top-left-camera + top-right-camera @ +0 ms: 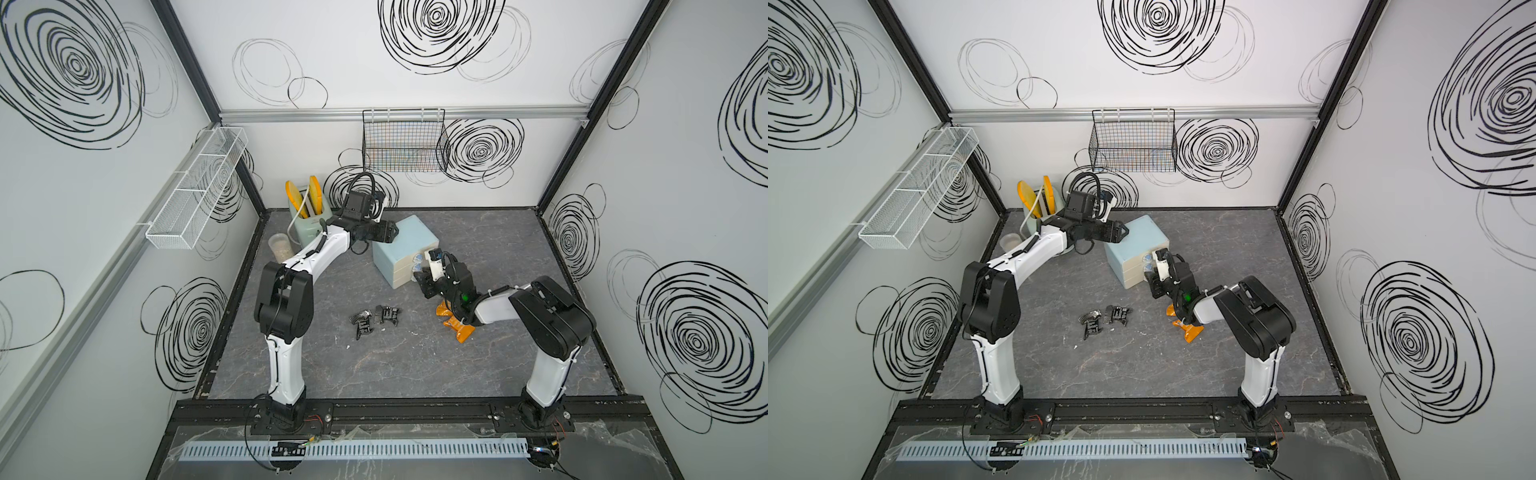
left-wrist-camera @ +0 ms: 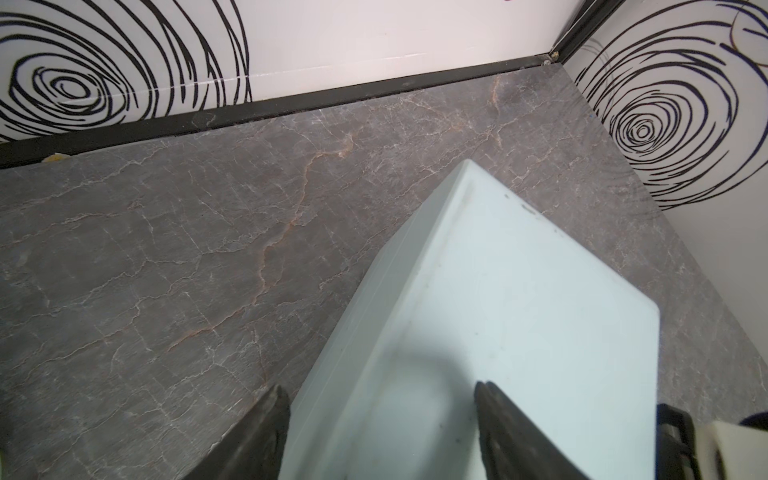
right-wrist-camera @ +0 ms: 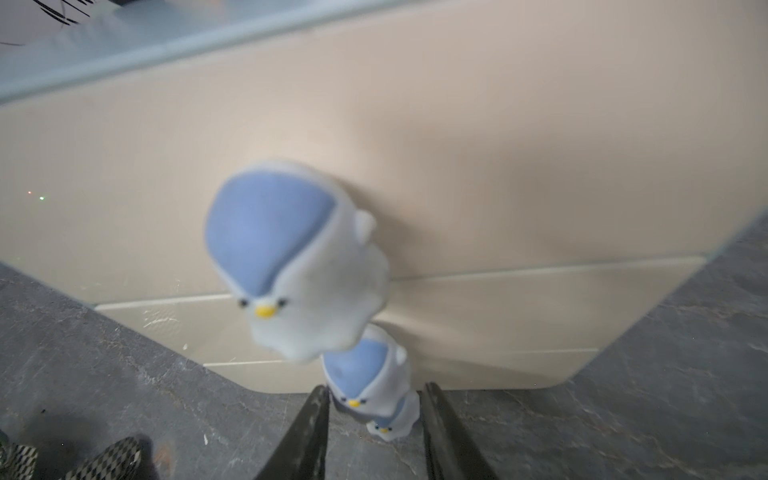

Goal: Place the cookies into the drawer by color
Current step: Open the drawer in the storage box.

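The drawer point(image 1: 409, 241) is a pale blue chest with cream fronts point(image 3: 415, 145) and penguin-shaped knobs point(image 3: 291, 266), all closed. My right gripper point(image 3: 374, 388) sits low at the front, its fingers point(image 3: 316, 415) pressed close on either side of a lower knob point(image 3: 365, 386). My left gripper point(image 2: 382, 390) is open over the chest's top point(image 2: 498, 291), holding nothing. Black checkered cookies point(image 1: 376, 318) lie loose on the floor in both top views. Orange cookies point(image 1: 457, 328) lie partly under my right arm.
A mint toaster point(image 1: 307, 232) with two yellow slices and a clear jar point(image 1: 279, 247) stand at the back left. A black wire basket point(image 1: 405, 141) hangs on the back wall, a white mesh rack point(image 1: 195, 191) on the left wall.
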Controlling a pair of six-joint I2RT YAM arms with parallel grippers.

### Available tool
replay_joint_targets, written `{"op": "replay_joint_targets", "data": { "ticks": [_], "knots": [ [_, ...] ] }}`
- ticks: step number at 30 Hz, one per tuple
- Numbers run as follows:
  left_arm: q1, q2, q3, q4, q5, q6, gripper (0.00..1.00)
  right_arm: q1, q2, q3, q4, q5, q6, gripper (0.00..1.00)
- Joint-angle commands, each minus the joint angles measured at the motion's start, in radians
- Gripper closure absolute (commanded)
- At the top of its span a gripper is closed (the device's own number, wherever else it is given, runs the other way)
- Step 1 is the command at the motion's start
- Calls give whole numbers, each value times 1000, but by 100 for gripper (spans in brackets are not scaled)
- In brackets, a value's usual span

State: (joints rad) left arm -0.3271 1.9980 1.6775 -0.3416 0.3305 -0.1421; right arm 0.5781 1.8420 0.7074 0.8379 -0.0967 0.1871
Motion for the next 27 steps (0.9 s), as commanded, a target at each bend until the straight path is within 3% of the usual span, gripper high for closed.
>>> {"op": "replay_joint_targets", "data": {
  "ticks": [1, 4, 9, 12, 21, 27],
  "knots": [
    [-6, 19, 21, -27, -1, -2, 26, -4, -40, -25, 22, 10, -10, 61],
    [-5, 19, 19, -28, 0, -1, 26, -4, -32, -18, 24, 8, -12, 60],
    [-5, 18, 21, -30, 1, 1, 26, -4, -21, -1, 34, 8, -5, 46],
    [-6, 22, 19, -28, 4, 1, 26, -2, -11, 14, 41, 9, -2, 43],
    [-6, 25, 21, -28, 8, 2, 26, -2, 11, 46, 68, 11, 1, 46],
    [-8, 28, 21, -29, 12, 3, 27, -3, 33, 61, 67, 13, -2, 55]
  ]
}}
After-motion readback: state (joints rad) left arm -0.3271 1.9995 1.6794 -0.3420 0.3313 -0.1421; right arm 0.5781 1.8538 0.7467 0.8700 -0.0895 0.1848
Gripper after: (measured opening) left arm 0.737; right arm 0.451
